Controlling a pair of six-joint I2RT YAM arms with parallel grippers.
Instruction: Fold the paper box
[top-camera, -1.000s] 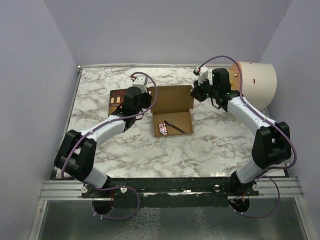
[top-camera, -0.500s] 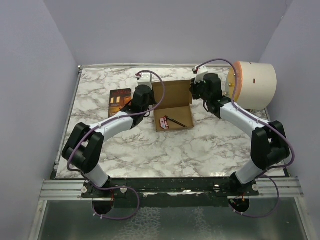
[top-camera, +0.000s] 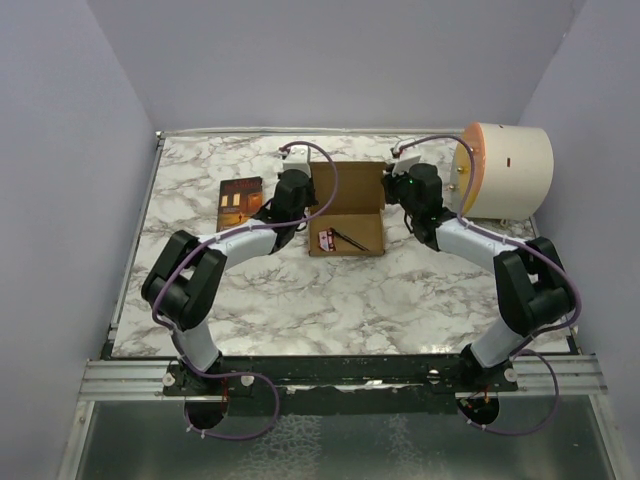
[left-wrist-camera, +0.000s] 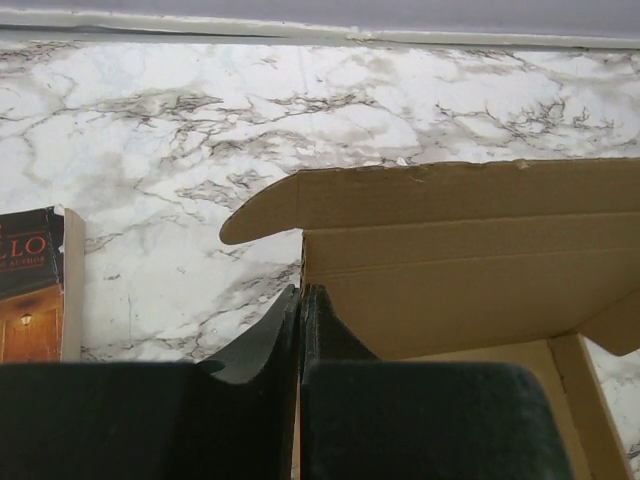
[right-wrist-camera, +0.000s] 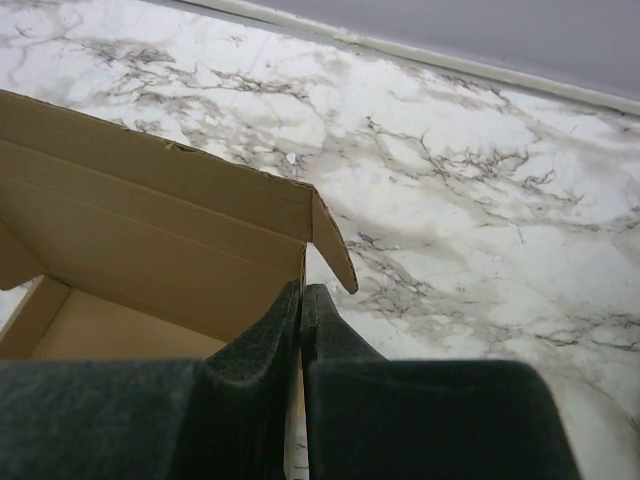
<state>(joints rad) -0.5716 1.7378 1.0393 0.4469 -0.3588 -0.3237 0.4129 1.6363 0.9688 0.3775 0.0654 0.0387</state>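
Note:
The paper box (top-camera: 352, 228) is brown cardboard and lies open at mid-table, its lid (top-camera: 347, 184) standing up at the back. A small pink item (top-camera: 326, 240) and a black pen (top-camera: 350, 240) lie inside it. My left gripper (top-camera: 303, 207) is shut on the left edge of the box's raised lid. In the left wrist view that gripper (left-wrist-camera: 300, 292) pinches the lid's edge below its corner flap. My right gripper (top-camera: 390, 203) is shut on the right edge of the lid. In the right wrist view this gripper (right-wrist-camera: 302, 288) sits under the lid's corner flap (right-wrist-camera: 333, 245).
A dark book (top-camera: 240, 200) with an orange cover picture lies just left of the box and shows at the left edge of the left wrist view (left-wrist-camera: 30, 300). A large cream cylinder (top-camera: 505, 170) lies at the back right. The back wall is close behind the box.
Both arms have reached farther back and closer to the box's sides. The box has slid a little toward the back, and its lid now stands steeper.

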